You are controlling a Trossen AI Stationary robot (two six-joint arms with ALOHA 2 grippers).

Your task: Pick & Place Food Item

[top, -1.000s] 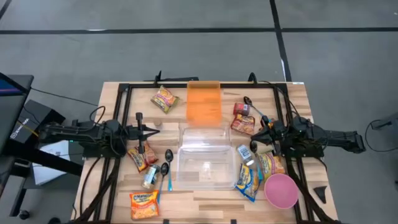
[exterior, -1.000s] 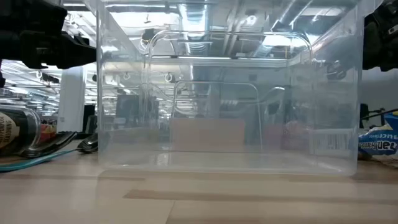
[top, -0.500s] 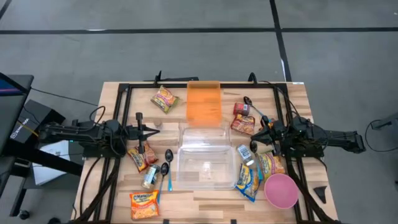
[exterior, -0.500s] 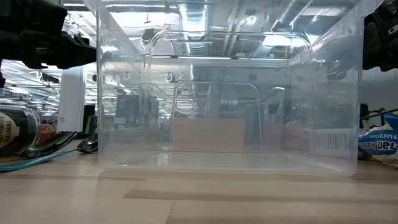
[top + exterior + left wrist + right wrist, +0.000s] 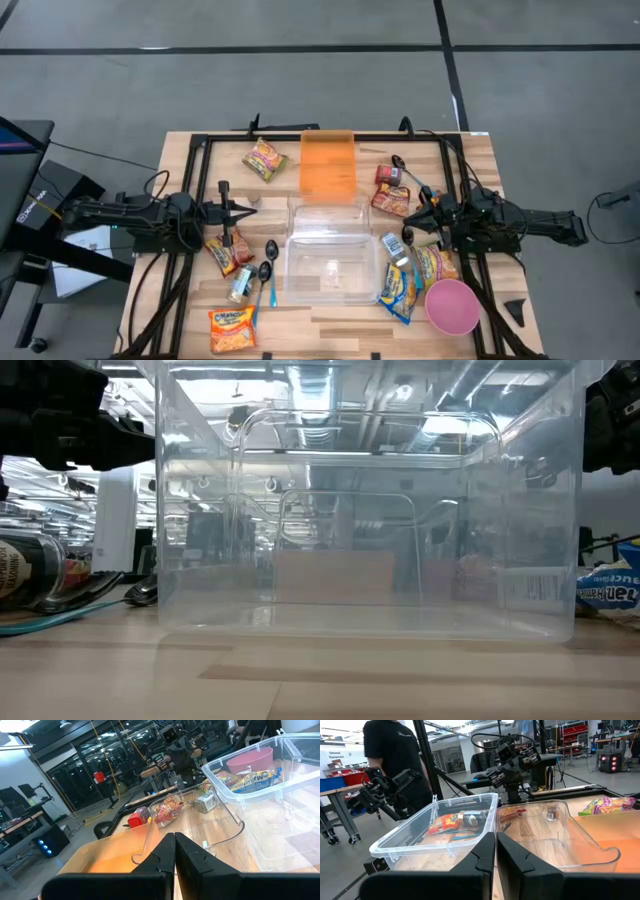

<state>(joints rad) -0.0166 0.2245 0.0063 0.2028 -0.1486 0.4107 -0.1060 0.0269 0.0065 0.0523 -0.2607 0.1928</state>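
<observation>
A clear plastic bin stands open at the table's middle, with nothing in it. Food packets lie around it: a yellow noodle packet at the far left, an orange one at the near left, a red one beside the left arm, red packets and blue-yellow packets on the right. My left gripper hovers left of the bin, shut, its fingers pressed together. My right gripper hovers right of the bin, also shut. Neither holds anything.
An orange lid lies beyond the bin, with a clear lid between them. A tin and spoons lie at the near left, and a pink bowl at the near right. A person stands off the table's near side.
</observation>
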